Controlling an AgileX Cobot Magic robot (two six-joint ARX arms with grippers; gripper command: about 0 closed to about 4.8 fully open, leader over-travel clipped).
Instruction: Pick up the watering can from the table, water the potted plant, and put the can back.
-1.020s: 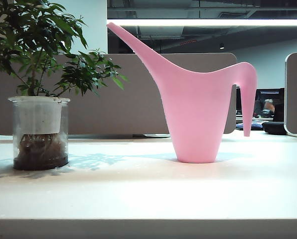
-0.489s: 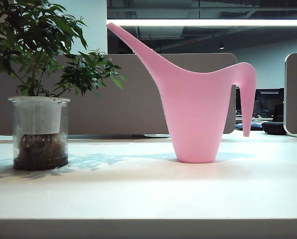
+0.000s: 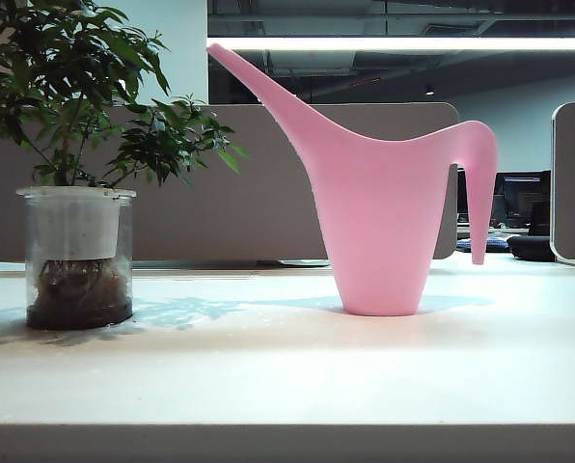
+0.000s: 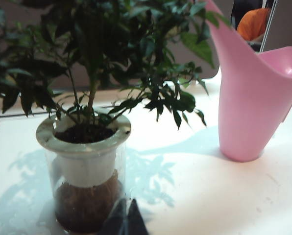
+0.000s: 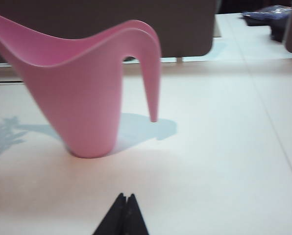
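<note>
On the wide white table (image 3: pixel 287 376), the bushy green potted plant in its clear glass cylinder (image 3: pixel 78 256) stands left of the upright tall pink plastic watering can (image 3: pixel 379 212), the left gripper (image 4: pixel 124 220) and right gripper (image 5: pixel 122 218) both pressed together, near it.

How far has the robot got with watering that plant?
Either not started or already finished; the pictures can't say which. The watering can stands upright on the table, apart from the potted plant. Nothing is in hand: the right gripper is shut, empty, short of the can; the left gripper looks shut beside the pot.
</note>
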